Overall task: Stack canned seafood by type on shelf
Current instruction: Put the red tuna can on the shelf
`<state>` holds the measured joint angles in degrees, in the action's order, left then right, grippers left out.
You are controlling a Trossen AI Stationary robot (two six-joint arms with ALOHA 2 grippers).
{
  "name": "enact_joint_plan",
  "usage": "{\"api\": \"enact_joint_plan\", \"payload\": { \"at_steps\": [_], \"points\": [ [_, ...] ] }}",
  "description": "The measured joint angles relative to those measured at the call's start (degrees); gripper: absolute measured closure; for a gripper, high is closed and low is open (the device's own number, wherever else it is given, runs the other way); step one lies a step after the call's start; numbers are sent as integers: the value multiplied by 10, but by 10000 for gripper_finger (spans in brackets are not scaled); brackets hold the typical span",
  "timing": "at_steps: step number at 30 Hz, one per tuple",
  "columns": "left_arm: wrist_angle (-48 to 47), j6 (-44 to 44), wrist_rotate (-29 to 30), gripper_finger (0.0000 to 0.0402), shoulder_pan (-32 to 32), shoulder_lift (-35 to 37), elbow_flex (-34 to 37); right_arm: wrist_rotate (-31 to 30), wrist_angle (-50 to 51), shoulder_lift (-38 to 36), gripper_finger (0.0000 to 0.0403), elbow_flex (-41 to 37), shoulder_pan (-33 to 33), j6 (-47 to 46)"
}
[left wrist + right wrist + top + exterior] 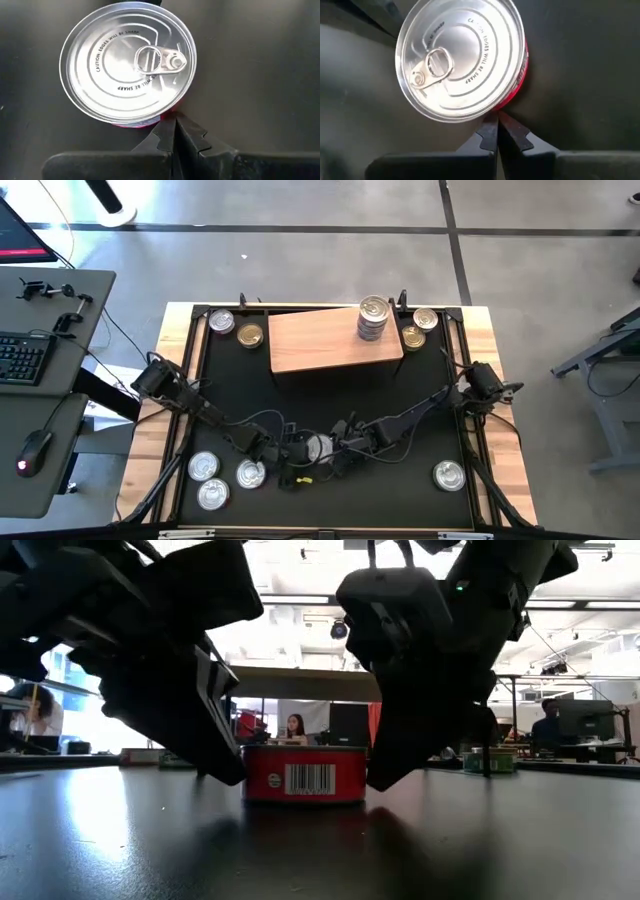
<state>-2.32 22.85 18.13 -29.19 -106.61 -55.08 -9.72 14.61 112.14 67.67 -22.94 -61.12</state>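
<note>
Red-labelled and silver-lidded, a tin (304, 774) is sitting flat on the black mat (330, 395) near the front of the bench (500, 470), with both arms crowding in on it from either side. The left gripper (175, 131) is pressing its closed fingertips against the tin's side wall, and the right gripper (497, 131) is doing the same from the opposite side, fingers pinched together on nothing. Neither one is holding the tin; they are looking more like two pushers bracketing it.

The shelf (320, 340) is standing well apart, toward the back of the mat, already carrying a short stack of tins (373, 319), with loose tins lying just beside its two ends and others at the mat's front corners.

The tin is likely rigid and fairly dense for its size, with a smooth rim that may slip. A wide-open grip across the side wall, below the lid's edge, seems the safest hold; the ring pull (156, 59) is too flat to catch.
</note>
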Motion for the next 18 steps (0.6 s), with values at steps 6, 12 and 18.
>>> {"api": "enact_joint_plan", "payload": {
  "at_steps": [6, 12, 18],
  "points": [
    [-41, 15, 1, 402, 5, 15, 0, -12, 76, 0, 403, 35, 0, 13],
    [-124, 15, 70, 402, 2, 90, -1, -10, 139, 0, 403, 59, 2, 42],
    [-103, -20, 82, 402, 8, 99, -1, -22, 140, 0, 403, 58, 15, 41]
  ]
}}
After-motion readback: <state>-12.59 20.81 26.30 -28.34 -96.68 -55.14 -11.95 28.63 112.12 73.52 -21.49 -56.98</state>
